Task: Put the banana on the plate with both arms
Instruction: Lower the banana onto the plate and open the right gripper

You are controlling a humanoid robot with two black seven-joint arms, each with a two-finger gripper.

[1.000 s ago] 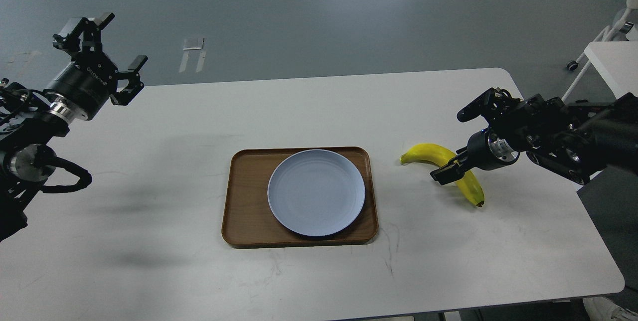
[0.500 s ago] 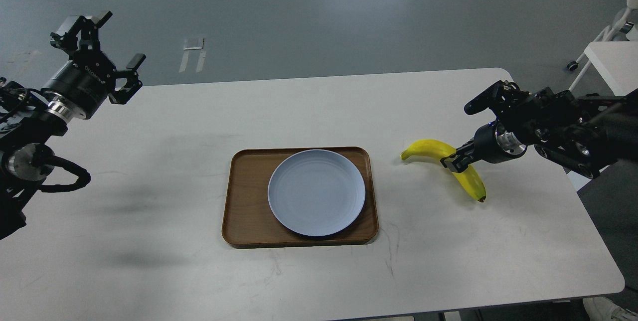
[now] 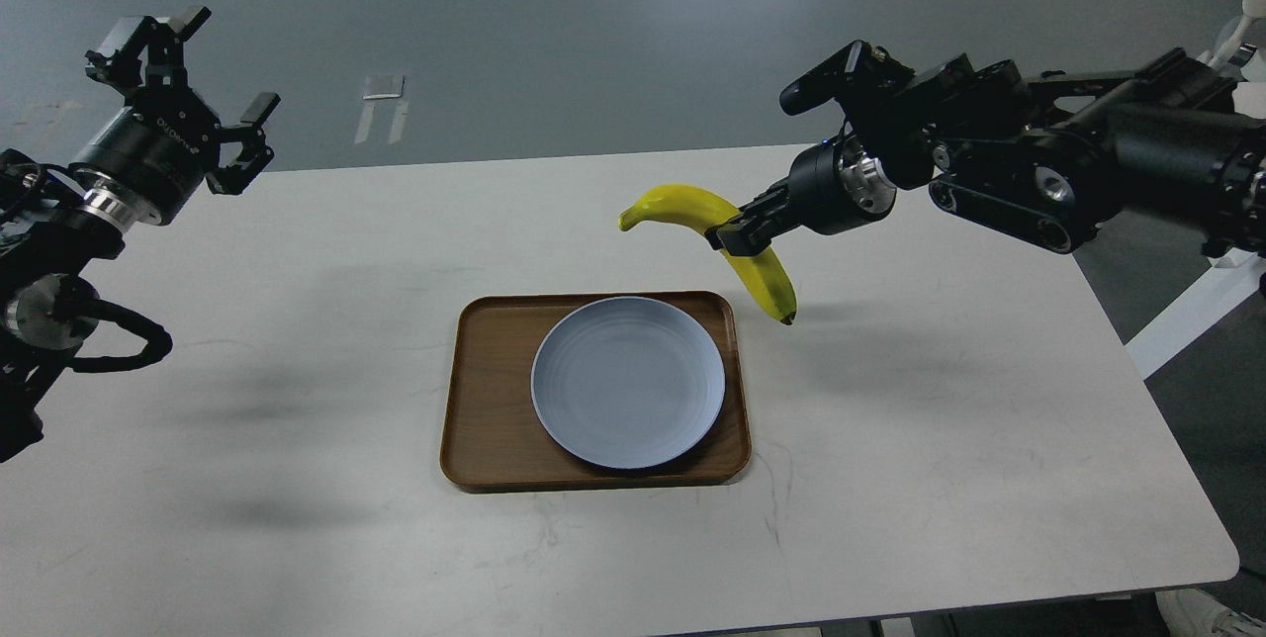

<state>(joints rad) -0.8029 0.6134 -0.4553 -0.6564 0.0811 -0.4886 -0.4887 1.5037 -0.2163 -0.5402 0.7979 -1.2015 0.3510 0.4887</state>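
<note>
The yellow banana [image 3: 692,207] hangs in the air above the table, just beyond the tray's far right corner, its dark tip pointing down. My right gripper [image 3: 737,233] is shut on the banana's middle and holds it up. The pale blue-grey plate [image 3: 628,382] lies empty on the brown tray [image 3: 485,400] at the table's middle. My left gripper [image 3: 178,73] is open and empty, raised high at the far left, well away from the plate.
The white table [image 3: 940,439] has its right edge and rounded corners in view. Grey floor lies beyond the far edge. A second white table [image 3: 1226,251] stands at the right, behind my right arm.
My right gripper has closed on the banana, lifted it off the table and carried it left and farther back, toward the tray. My left gripper has drifted slightly up and left.
</note>
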